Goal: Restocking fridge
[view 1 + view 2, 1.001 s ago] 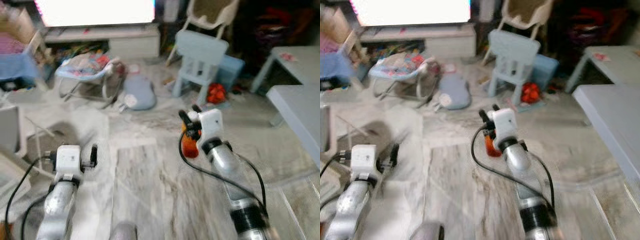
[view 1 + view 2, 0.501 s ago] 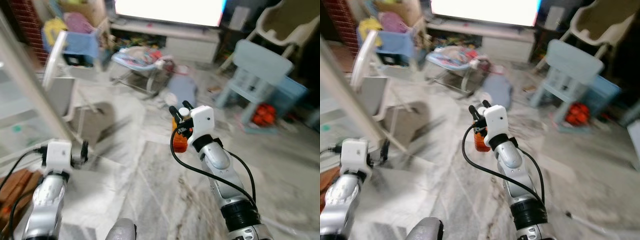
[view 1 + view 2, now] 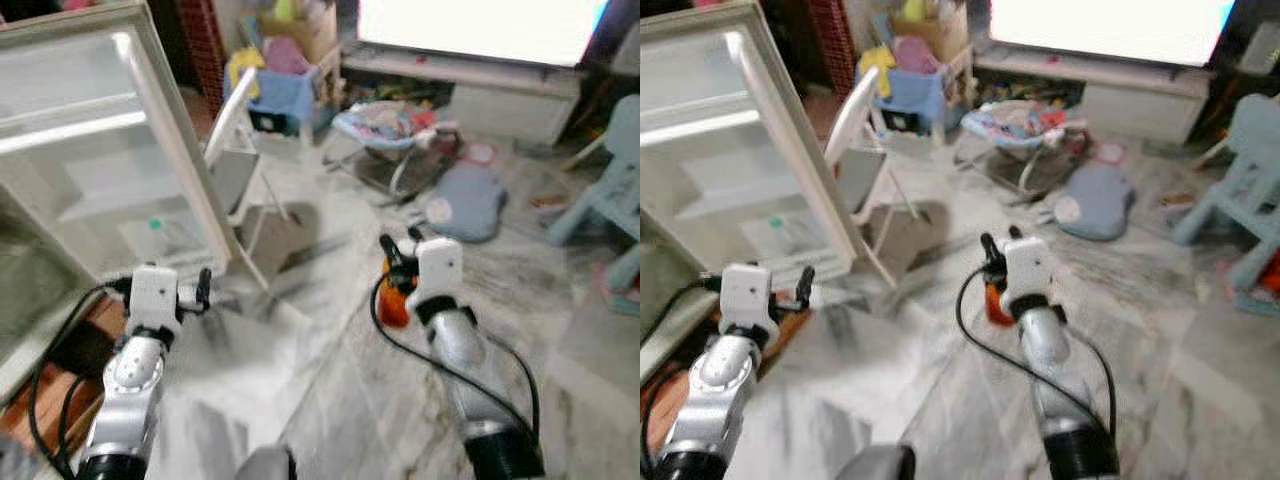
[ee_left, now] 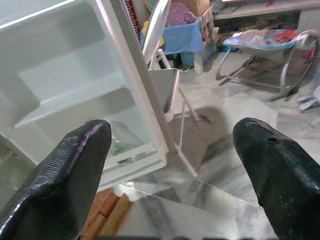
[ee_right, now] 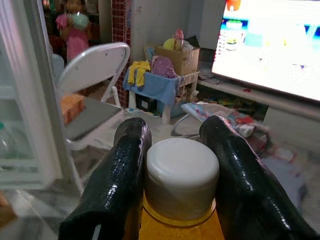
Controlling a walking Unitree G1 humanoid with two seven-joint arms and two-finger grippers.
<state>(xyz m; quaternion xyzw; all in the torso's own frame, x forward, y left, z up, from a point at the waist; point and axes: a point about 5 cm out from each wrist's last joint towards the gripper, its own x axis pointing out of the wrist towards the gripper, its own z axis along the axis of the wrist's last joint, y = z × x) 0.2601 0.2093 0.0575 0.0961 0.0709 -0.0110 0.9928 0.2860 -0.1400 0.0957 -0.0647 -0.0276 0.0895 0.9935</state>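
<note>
The view has swung from the playroom to the open white fridge door [image 3: 120, 150], so the right pincer [image 5: 177, 150], clamping the white-capped orange bottle [image 5: 181, 192], nears its shelves while the left pincer [image 4: 175, 150] gapes wide.

A glossy white ribbed plastic cap [image 5: 182, 177] is seen on the orange bottle [image 3: 396, 301], clamped by textured glossy black fingers [image 5: 118, 190], above a polished marble-look floor [image 3: 330, 400] and beside smooth white fridge door [image 4: 70, 85] plastic.

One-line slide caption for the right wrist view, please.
Right gripper clamps an orange bottle with a white cap, facing a white folding chair.
</note>
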